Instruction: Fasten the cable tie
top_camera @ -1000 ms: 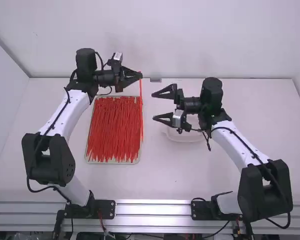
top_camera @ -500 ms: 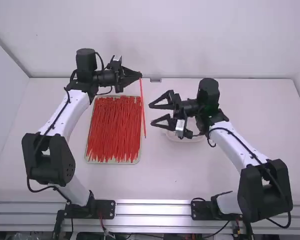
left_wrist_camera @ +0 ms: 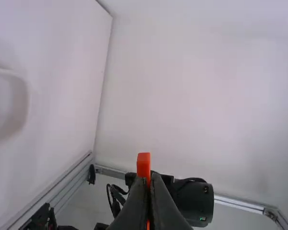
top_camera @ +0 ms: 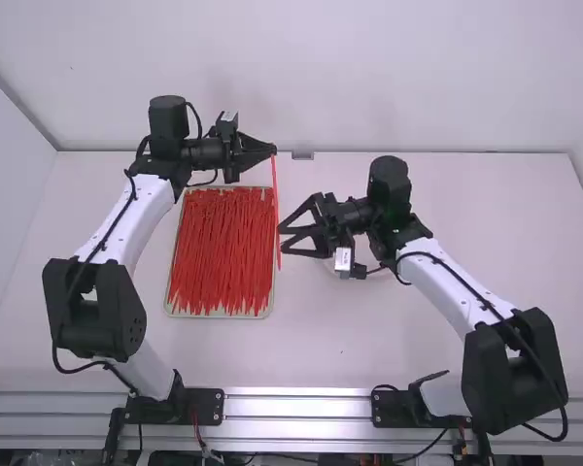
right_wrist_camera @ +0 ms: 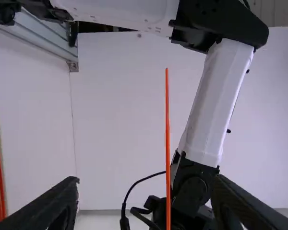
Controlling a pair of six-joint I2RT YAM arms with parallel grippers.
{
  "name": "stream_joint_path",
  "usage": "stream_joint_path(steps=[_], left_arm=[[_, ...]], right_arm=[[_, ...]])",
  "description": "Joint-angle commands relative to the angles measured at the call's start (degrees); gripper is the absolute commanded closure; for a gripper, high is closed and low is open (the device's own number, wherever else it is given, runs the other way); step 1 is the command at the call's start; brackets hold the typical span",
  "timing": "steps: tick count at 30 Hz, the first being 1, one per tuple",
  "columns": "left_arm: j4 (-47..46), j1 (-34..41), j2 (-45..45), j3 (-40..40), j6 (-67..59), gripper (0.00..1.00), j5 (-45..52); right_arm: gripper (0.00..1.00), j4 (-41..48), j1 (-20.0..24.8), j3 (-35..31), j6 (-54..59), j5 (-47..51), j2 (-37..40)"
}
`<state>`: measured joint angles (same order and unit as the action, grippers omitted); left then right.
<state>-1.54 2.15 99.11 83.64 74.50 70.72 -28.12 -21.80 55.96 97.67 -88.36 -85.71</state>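
My left gripper point(top_camera: 268, 149) is shut on the head end of a red cable tie point(top_camera: 276, 209), which hangs straight down over the right edge of the tray. In the left wrist view the tie's head point(left_wrist_camera: 143, 166) sticks up between the closed fingers. My right gripper point(top_camera: 287, 236) stands open just right of the tie's lower end, its fingers spread either side of it, not touching. In the right wrist view the cable tie point(right_wrist_camera: 167, 143) runs as a thin vertical line between the spread fingers point(right_wrist_camera: 43, 206).
A tray point(top_camera: 268, 313) packed with many red cable ties point(top_camera: 222, 250) lies left of centre. A clear round dish point(top_camera: 361, 267) sits under the right arm's wrist. A small grey object point(top_camera: 301, 153) lies by the back wall.
The right gripper has moved left and down toward the hanging tie, now straddling its lower end. The left gripper and tie have stayed nearly still.
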Motion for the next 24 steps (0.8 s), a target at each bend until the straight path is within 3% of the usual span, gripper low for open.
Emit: stream_joint_path(steps=[1, 12, 17, 24], left_arm=[[0.2, 0.2, 0.3, 0.9, -1.0, 0.98, 0.8], [0.0, 0.7, 0.3, -1.4, -1.0, 0.98, 0.1], [0.1, 1.0, 0.3, -2.2, -0.8, 0.98, -1.3], [0.4, 1.1, 0.3, -2.3, -0.8, 0.98, -1.1]], right_arm=[[0.31, -0.2, 0.0, -0.1, 0.3, -1.0, -0.2], [0.41, -0.1, -1.4, -0.1, 1.6, -1.0, -0.2], [0.74, -0.1, -2.3, -0.1, 1.6, -1.0, -0.2], [0.88, -0.1, -2.3, -0.1, 1.6, -1.0, -0.2]])
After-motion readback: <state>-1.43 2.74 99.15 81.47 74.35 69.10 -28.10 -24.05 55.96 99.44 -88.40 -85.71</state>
